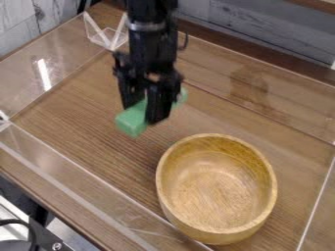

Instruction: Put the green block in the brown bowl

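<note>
The green block hangs above the wooden table, pinched between the black fingers of my gripper, which points nearly straight down. Its bright green ends stick out to the lower left and upper right of the fingers. The block is clear of the tabletop and sits up and to the left of the brown bowl. That large round wooden bowl rests at the front right with nothing inside it.
A clear plastic wall runs along the table's left and front edges. A grey plank wall stands behind. Bare wooden tabletop lies behind the bowl.
</note>
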Tool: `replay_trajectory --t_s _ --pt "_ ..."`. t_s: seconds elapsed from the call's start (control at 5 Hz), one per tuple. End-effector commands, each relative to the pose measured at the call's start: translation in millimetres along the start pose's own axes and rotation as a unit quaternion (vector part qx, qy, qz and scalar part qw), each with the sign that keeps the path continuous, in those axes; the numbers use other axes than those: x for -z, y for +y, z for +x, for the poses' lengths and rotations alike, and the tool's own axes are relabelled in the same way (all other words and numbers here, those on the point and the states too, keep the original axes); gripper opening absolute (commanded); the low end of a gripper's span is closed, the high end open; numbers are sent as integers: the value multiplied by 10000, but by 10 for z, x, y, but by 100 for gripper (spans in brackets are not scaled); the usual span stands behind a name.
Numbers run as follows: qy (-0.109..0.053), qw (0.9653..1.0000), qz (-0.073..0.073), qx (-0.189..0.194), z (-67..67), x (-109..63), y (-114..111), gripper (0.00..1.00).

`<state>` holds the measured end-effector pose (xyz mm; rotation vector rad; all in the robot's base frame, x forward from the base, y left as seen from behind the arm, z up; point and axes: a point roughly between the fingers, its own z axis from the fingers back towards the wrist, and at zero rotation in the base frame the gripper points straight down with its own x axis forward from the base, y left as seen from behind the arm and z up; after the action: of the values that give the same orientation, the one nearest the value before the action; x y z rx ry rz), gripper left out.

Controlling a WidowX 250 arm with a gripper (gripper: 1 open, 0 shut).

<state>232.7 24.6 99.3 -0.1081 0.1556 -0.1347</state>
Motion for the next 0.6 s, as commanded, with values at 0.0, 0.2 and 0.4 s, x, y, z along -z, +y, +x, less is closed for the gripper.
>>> replay_trajectory --t_s 0.0,0.2,0.4 --pt "-402 9987 77 -297 -11 -337 -55 0" --pt "-461 9985 68 -304 -65 -456 -168 0" --pt "-488 9985 64 -229 -101 -475 -284 0"
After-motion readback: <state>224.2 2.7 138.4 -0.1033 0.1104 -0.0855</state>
